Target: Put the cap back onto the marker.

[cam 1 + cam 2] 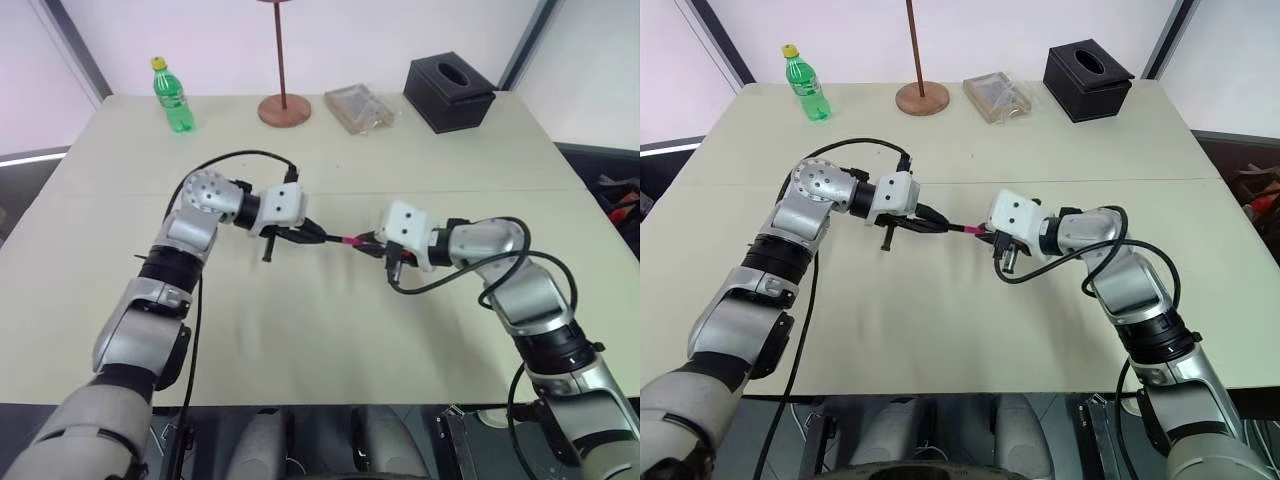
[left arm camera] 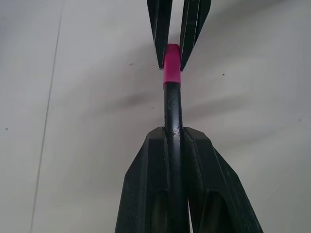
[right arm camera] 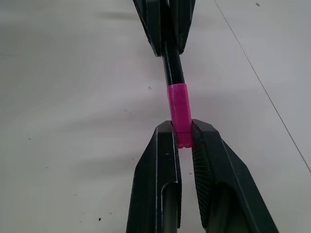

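Above the middle of the pale table [image 1: 300, 340], the two end effectors meet tip to tip, clear of the surface. The left end effector [image 2: 172, 138] is clenched on the marker [image 2: 173, 109], its two black fingers [image 2: 146, 184] pressed against the slim black barrel, which runs out past the fingertips toward the other arm. The right end effector [image 3: 182, 133] is clenched on the cap [image 3: 179, 114], gripping only the cap's near end between its fingertips [image 3: 165, 145]; most of the pink cylinder juts out beyond them. The cap's open end sits over the end of the marker's barrel, in line with it, so black stick and pink cap read as one straight piece bridging the two end effectors. How far the cap is seated cannot be told.

Both arms reach in from the near edge of the table, with bare tabletop beneath and all around the joined pieces. Along the far edge, well apart from the arms, stand a green bottle [image 1: 173, 97] with a yellow lid, a tall brown rod on a round base [image 1: 284, 108], a clear shallow container [image 1: 360, 108], and a black tissue box [image 1: 449, 92]. A faint seam [image 1: 420, 190] runs across the table between those things and the end effectors.
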